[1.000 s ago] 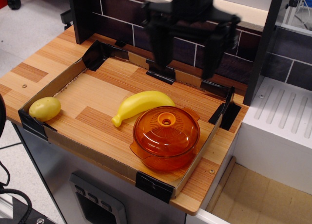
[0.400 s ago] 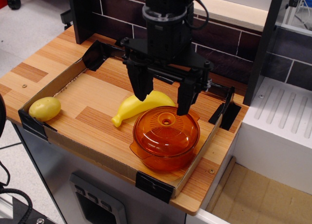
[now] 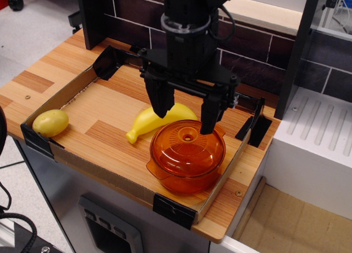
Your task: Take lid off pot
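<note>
While our black gripper (image 3: 186,116) hangs fingers spread over the domed orange plastic lid (image 3: 187,149), a yellow banana (image 3: 147,121) touches the deep orange pot (image 3: 187,181); cardboard wall (image 3: 234,157) close right.

No readable text, labels, brands, numbers or signs anywhere in view.
</note>
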You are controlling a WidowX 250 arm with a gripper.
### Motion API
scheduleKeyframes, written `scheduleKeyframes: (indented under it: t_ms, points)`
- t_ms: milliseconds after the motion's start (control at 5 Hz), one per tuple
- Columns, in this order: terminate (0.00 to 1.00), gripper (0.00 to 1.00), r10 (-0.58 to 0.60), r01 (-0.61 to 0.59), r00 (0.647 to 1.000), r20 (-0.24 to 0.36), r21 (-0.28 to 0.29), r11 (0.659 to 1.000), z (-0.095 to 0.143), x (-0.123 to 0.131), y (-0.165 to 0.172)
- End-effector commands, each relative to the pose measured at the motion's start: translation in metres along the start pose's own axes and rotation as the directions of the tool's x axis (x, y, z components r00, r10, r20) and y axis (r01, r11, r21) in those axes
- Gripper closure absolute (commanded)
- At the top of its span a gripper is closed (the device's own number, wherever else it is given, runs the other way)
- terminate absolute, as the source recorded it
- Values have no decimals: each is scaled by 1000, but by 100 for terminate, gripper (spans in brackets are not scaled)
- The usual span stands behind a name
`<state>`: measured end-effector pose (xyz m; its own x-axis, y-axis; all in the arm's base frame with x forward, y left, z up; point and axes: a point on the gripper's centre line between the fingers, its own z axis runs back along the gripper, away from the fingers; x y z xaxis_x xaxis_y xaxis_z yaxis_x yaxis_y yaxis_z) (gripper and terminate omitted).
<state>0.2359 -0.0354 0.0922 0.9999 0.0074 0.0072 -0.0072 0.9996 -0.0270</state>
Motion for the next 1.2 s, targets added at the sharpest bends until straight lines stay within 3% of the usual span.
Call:
scheduleKeyframes:
  t_ms: [0, 1000]
  points:
    - [0, 0, -16, 16, 1000, 3, 8, 1000, -14, -1, -5]
    - [0, 0, -5, 5, 1000, 13, 28, 1000, -28, 7, 0]
